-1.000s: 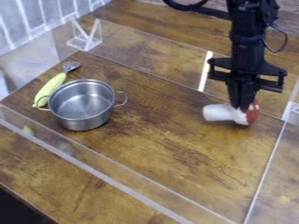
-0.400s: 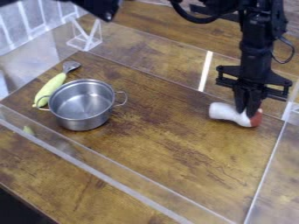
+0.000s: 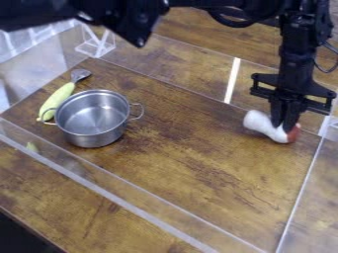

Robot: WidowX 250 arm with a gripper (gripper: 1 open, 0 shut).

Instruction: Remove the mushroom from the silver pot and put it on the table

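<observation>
Camera view gives me the table [image 3: 199,168] first, then the silver pot [image 3: 93,117] sitting empty at left. My gripper [image 3: 287,121] points down at right, fingers pinched on the mushroom [image 3: 264,126], which lies against the wood, well apart from the pot.

hidden: mushroom [image 3: 268,126] cap behind tool [image 3: 286,120] | cropped: arm top

Clear acrylic walls [image 3: 158,212] are seen standing around a work area of dark brown wooden planks, with more planking visible beyond them. A clear plastic stand [image 3: 95,40] is set at the far left. Whitish vertical bars [image 3: 38,35] are seen in the upper left corner.
</observation>
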